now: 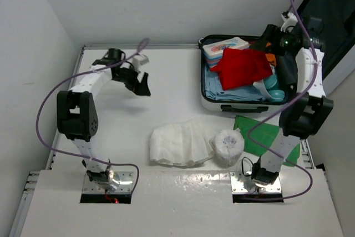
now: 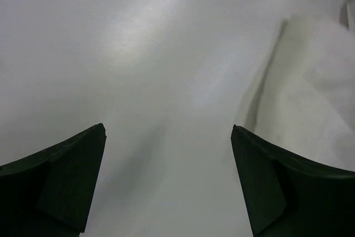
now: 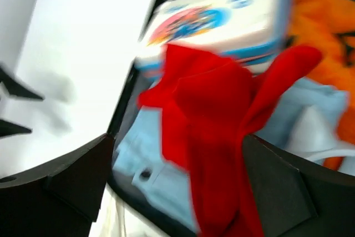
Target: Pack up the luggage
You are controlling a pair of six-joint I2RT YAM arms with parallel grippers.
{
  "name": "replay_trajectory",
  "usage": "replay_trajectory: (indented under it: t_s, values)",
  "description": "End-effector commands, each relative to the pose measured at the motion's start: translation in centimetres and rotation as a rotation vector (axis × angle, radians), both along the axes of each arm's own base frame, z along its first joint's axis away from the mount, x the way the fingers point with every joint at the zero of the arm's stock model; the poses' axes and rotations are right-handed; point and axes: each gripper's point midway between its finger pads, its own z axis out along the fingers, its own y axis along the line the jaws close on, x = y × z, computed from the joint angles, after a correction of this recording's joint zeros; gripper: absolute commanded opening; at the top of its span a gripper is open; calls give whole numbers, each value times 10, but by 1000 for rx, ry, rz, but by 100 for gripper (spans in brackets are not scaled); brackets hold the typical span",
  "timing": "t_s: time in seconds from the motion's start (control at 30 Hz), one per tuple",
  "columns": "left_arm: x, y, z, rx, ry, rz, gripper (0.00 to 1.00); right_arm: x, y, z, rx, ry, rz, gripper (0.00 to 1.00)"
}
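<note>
The luggage lies open at the back right of the table, its dark lid standing up at its right. Inside lie a red cloth, a wipes pack, a light blue shirt and an orange item. My right gripper hovers over the luggage, jaws wide open, with the red cloth hanging or lying between them; the view is blurred. My left gripper is open and empty above the bare table, left of the luggage; it also shows in the left wrist view.
A crumpled white cloth and a toilet roll lie at the table's front middle. A green cloth lies under the right arm. The white cloth's edge shows right of the left gripper. Walls close in at the back and left.
</note>
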Motion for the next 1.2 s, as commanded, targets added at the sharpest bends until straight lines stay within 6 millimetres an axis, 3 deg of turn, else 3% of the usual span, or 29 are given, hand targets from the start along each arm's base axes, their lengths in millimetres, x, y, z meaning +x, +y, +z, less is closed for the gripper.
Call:
replay_trajectory:
  t_s: [0.0,0.03,0.07,0.13,0.17,0.2,0.23,0.27,0.3,0.33,0.37,0.4,0.43,0.47,0.5,0.57,0.6,0.63,0.67,0.73,0.77,0.9,1.1,1.17]
  values:
    - [-86,-29,-36,110,90,-417,95,-42,41,38,-198,-164,188,95]
    - [-93,-30,-40,92,97,-421,95,-48,44,28,-242,-173,239,94]
    - [-88,-38,-38,76,52,-423,95,-54,55,25,-247,-172,283,89]
    - [-90,-45,-24,51,2,-397,95,-85,64,12,-338,-178,423,85]
    - [-78,-51,-19,62,-72,-386,95,-107,78,-3,-305,-106,484,85]
    - [-74,-49,-16,75,-89,-347,96,-132,85,2,-305,-92,514,87]
    - [-71,-48,-15,109,-123,-345,96,-142,90,-3,-329,-100,558,89]
    - [-68,-51,-10,115,-164,-337,96,-168,94,-32,-338,-22,567,92]
    - [-64,-50,-9,118,-164,-310,97,-180,96,-28,-372,-45,546,97]
    - [-63,-49,-8,121,-170,-294,97,-159,84,-28,-464,-122,469,99]
    - [-61,-50,-7,117,-175,-287,97,-179,83,-52,-476,-79,462,99]
    - [-61,-50,-7,117,-175,-287,97,-184,87,-43,-484,-138,480,98]
    - [-63,-52,-3,103,-183,-294,97,-199,95,-37,-469,-165,564,91]
    - [-62,-56,-2,101,-193,-302,97,-209,101,-36,-428,-139,586,91]
    - [-62,-56,-2,101,-193,-302,97,-240,113,-43,-372,-62,691,82]
    - [-64,-54,-6,113,-184,-297,97,-257,118,-48,-363,-11,751,74]
    - [-64,-54,-6,113,-184,-297,97,-275,126,-61,-363,32,812,71]
    - [-61,-54,-5,112,-195,-296,97,-279,126,-68,-376,45,820,71]
    - [-61,-54,-5,112,-195,-296,97,-290,120,-101,-412,119,824,71]
    - [-60,-55,-4,108,-197,-289,97,-291,127,-110,-490,49,851,71]
    - [-58,-55,-3,107,-206,-288,97,-300,123,-132,-520,89,863,71]
    - [-56,-52,-5,125,-207,-279,97,-309,122,-167,-568,178,917,77]
    - [-50,-47,-1,156,-243,-249,97,-295,119,-210,-687,167,909,80]
    - [-49,-46,-2,166,-243,-243,97,-299,124,-216,-685,191,942,68]
